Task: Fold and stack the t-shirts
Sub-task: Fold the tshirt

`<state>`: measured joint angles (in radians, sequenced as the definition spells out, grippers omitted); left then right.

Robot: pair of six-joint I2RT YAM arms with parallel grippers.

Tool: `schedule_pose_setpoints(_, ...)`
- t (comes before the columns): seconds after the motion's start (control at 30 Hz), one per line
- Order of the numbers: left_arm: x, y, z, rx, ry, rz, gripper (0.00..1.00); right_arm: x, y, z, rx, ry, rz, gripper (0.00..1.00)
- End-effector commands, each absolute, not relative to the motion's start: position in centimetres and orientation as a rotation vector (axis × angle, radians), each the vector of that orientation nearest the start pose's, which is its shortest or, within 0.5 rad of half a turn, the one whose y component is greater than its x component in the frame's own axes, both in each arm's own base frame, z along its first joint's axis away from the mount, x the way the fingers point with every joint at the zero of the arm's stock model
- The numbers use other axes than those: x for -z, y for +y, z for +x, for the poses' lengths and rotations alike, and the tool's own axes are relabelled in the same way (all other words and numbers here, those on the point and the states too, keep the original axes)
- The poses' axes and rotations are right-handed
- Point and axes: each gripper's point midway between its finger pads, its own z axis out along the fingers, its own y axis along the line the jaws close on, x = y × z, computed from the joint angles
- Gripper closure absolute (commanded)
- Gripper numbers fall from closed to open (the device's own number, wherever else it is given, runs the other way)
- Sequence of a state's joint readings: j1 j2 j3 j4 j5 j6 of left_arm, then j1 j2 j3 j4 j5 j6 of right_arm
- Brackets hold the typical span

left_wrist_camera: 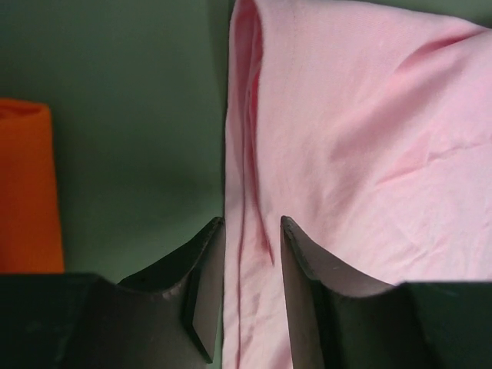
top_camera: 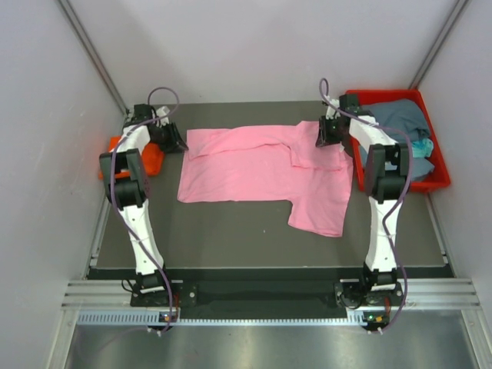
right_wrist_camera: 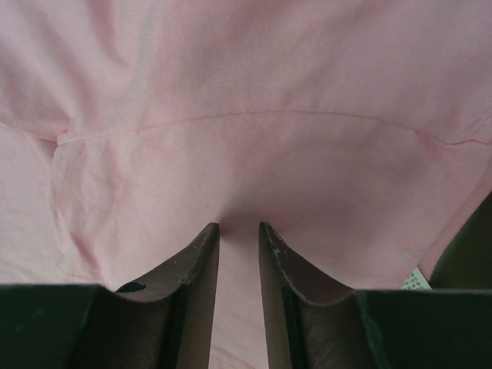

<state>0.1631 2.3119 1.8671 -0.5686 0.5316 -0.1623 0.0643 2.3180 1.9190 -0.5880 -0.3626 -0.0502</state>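
Top external view shows you the light pink cloth t-shirt [top_camera: 254,173] spread mid-frame, long axis left to right. Your left gripper [top_camera: 174,141] is part open at its upper-left edge, your right gripper [top_camera: 329,135] is opening over its upper-right part. Each arm is at its nearer end; fold toward lower frame.

2 white arms [top_camera: 143,231], black joints [top_camera: 131,183], purple cables [top_camera: 114,178]

Both arms stretch forward across the table; the left gripper [left_wrist_camera: 252,231] and the right gripper [right_wrist_camera: 239,231] are each at the pink t-shirt [top_camera: 254,165], jaws part open.
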Motion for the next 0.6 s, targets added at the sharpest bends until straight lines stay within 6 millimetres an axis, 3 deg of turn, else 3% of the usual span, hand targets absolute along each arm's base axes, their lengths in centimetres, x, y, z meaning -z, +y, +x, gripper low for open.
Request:
schedule_pose_setpoints(0.0, -10.7, 0.5, 53.1, 0.600, 2.421, -0.191, 0.60, -5.1, 9.1, 55.7, -0.431, 2.462, -0.303, 0.72)
schedule_pose_setpoints(0.1, -10.6, -1.3, 51.6, 0.741, 2.430, -0.231, 0.60, -4.7, 9.2, 56.0, -0.420, 2.464, -0.305, 0.71)
schedule_pose_setpoints(0.23, -8.5, -2.9, 50.2, 0.822, 2.476, -0.269, 0.61, -4.6, 9.1, 56.6, -0.402, 2.456, -0.309, 0.71)
schedule_pose_setpoints(0.57, -6.5, -3.2, 51.5, 0.831, 2.488, -0.264, 0.61, -4.9, 8.9, 56.6, -0.395, 2.449, -0.314, 0.71)
